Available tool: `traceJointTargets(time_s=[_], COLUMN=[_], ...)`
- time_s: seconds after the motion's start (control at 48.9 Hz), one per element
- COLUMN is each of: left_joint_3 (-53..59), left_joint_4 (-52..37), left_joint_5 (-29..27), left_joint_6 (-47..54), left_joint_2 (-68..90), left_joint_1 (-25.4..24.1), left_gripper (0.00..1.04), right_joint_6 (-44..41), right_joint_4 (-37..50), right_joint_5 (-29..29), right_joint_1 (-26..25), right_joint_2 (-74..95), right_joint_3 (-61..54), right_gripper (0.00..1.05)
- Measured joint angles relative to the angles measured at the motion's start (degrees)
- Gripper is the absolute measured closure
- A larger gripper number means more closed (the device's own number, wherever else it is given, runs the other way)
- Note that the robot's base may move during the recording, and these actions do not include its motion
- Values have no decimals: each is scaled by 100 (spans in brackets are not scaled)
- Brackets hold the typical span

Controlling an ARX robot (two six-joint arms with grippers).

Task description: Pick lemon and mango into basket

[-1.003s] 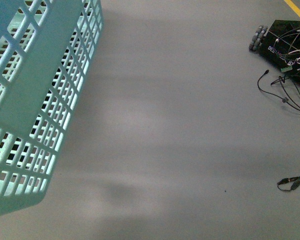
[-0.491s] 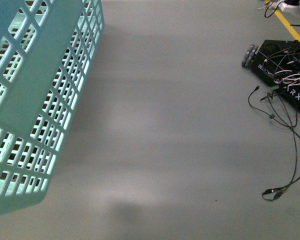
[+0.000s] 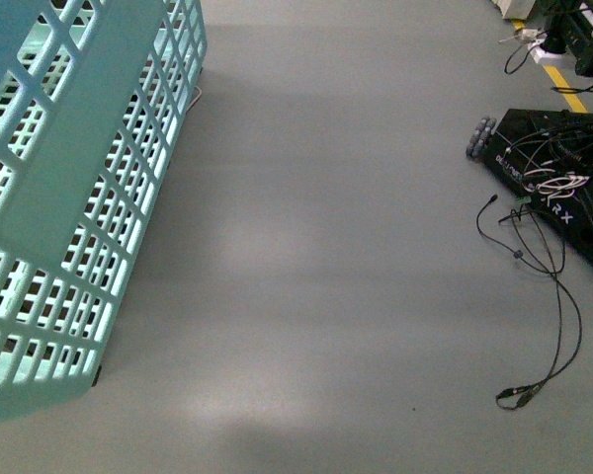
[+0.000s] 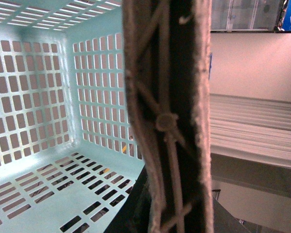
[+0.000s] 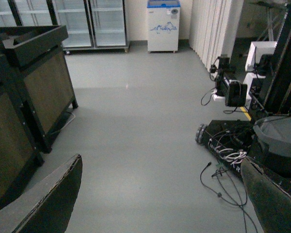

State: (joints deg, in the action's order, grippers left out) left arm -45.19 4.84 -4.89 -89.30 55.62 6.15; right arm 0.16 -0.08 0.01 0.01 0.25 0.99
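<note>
The view out front has swung a little. The black cart (image 3: 553, 168) with its wires (image 3: 549, 296) has slid from the far edge at 2 o'clock down and in toward 3 o'clock, and more of the room now shows at 1 o'clock. The basket (image 3: 69, 197) has hardly moved in the view. It fills the 9 o'clock side, big, close and tilted over the gray floor (image 3: 326, 247). I think that means the robot is turning or rolling and taking the basket along with it. That would help, because no lemon and no mango shows in any view, so the fruit has yet to be found. The left wrist view looks down into the basket, and the slotted floor that shows has no fruit on it. The brown handle (image 4: 167, 121) runs right across that view, very near the camera, so the left arm is up at the handle. The left claw does not show clearly, so I cannot tell if it is pinching the handle or not. The right arm is held out level over the floor, looking across the room toward some glass-door fridges and a white freezer. The right claw (image 5: 160, 162) is spread wide, with nothing between its two fingers (image 5: 53, 199).
</note>
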Motion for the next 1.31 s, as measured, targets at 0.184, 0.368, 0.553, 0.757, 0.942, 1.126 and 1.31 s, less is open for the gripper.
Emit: traceJointTargets(time_s=[0.184,0.368,0.553,0.757,0.942,1.126,1.31], left_joint_3=[0,0,0,-2,-2,-4,-4], left_joint_4=[0,0,0,0,0,0,0], left_joint_5=[-2,0,-2,0,-4,125,-4], left_joint_6=[0,-2,0,0,-11,-101,-44], left_joint_2=[0,0,0,0,0,2,0], left_joint_1=[0,0,0,0,4,48,33], left_gripper=[99,99,99,99,99,99,99], right_joint_6=[-2,0,0,0,0,0,0], right_joint_4=[0,0,0,2,2,2,0], right_joint_5=[-2,0,0,0,22,20,17], right_joint_1=[0,0,0,0,0,0,0], right_joint_2=[0,0,0,0,0,0,0], right_joint_3=[0,0,0,0,0,0,0], right_gripper=[9,9,9,9,9,9,9])
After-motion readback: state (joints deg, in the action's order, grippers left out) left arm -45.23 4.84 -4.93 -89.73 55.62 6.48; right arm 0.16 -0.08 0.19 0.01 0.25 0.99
